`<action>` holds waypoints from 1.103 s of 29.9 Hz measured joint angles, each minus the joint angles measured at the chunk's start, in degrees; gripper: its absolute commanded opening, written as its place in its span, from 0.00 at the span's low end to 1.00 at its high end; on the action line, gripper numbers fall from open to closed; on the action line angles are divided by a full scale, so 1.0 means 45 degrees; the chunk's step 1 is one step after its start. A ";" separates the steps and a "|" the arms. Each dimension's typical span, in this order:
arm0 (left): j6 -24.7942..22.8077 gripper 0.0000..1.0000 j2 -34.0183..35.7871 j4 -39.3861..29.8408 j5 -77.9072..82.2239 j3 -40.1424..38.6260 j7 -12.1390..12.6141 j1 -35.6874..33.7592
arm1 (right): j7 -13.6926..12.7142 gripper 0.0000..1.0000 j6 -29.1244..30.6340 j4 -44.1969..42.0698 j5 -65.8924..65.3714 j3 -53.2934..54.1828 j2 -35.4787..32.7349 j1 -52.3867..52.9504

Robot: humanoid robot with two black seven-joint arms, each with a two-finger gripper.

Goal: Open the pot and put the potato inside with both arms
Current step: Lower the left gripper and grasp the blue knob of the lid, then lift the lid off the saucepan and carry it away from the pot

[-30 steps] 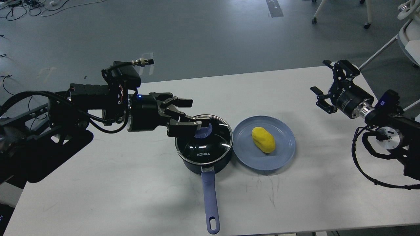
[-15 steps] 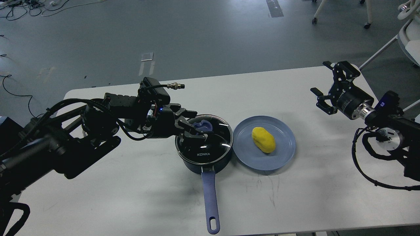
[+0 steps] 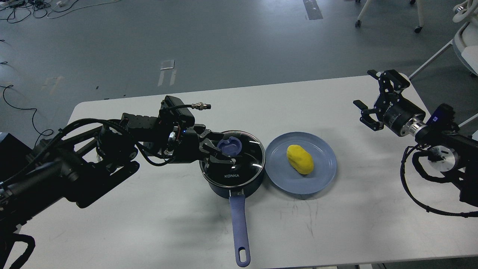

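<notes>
One pot (image 3: 232,175) sits mid-table with its glass lid (image 3: 233,158) on, handle pointing near. My left gripper (image 3: 224,149) has its fingers spread around the lid's blue knob (image 3: 229,145). One potato (image 3: 299,159) lies on one blue plate (image 3: 321,175) just right. My right gripper (image 3: 373,101) hovers far right, fingers apart, empty.

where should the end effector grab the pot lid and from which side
Grip the blue knob at the centre of the glass lid, coming from above with a finger on either side. The lid lies flat on the pot and its rim offers no raised edge; the knob is the only part that stands up. The left end effector is already spread around it.
</notes>
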 measured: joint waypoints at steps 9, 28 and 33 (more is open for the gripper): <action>0.0322 0.90 -0.0118 0.0000 0.0010 0.0046 0.0000 0.0103 | 0.0000 1.00 0.0000 0.0010 0.0000 0.0001 0.0000 0.0003; 0.0483 0.49 0.0027 -0.0023 0.0002 0.0025 -0.0060 -0.0192 | 0.0000 1.00 0.0000 0.0019 0.0000 -0.0007 0.0000 0.0009; 0.0484 0.49 0.0955 -0.0630 -0.0096 -0.0006 -0.0162 -0.1205 | 0.0000 1.00 0.0000 0.0030 0.0000 0.0003 -0.0023 0.0009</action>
